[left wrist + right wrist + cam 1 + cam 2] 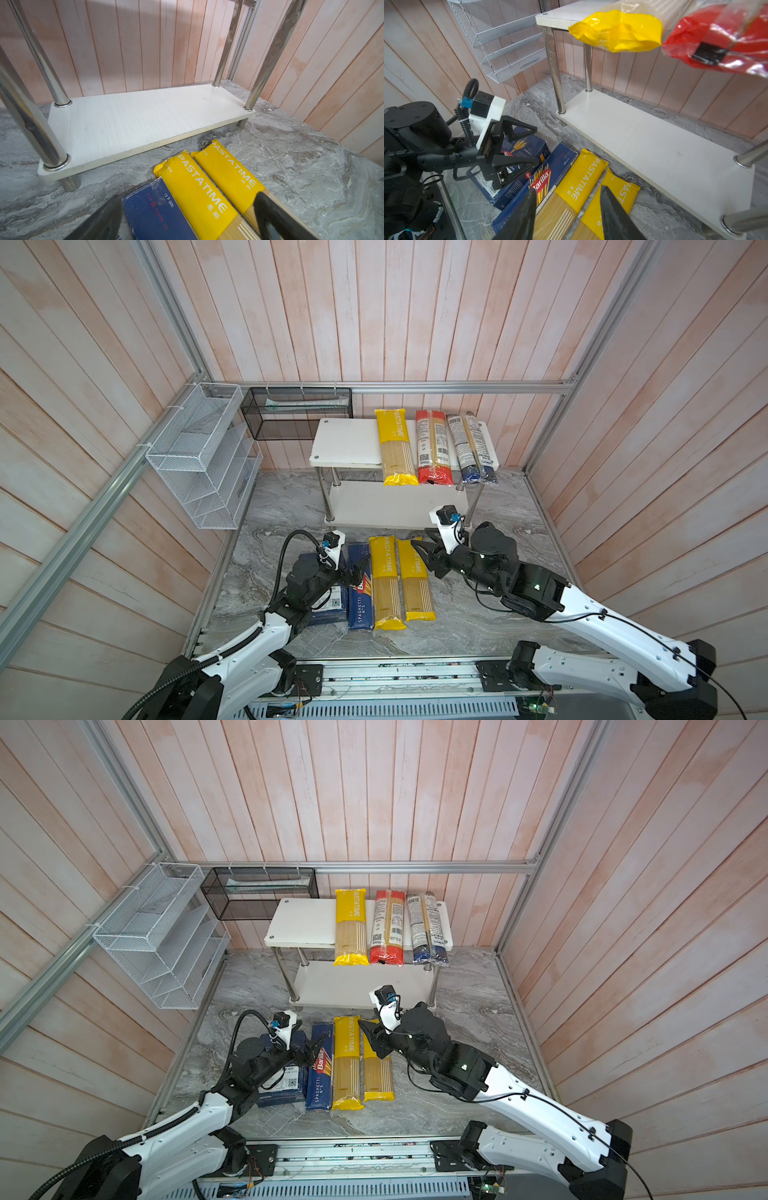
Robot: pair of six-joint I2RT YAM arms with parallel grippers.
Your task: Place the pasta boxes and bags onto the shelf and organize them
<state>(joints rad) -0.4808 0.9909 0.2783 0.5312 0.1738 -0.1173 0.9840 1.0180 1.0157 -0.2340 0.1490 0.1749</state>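
Note:
The shelf carries three bags across its top board: a yellow one, a red-ended one and a dark-blue-ended one. Its lower board is bare. On the marble floor in front lie the wide Barilla box, the narrow spaghetti box and two yellow PASTATIME bags side by side. My left gripper hovers open over the boxes. My right gripper is open above the far end of the right-hand floor bag, holding nothing.
A white wire-mesh rack hangs on the left wall and a black mesh basket on the back rail. Wooden panel walls and aluminium frame rails close in the marble floor. The three shelf bags overhang the top board's front edge.

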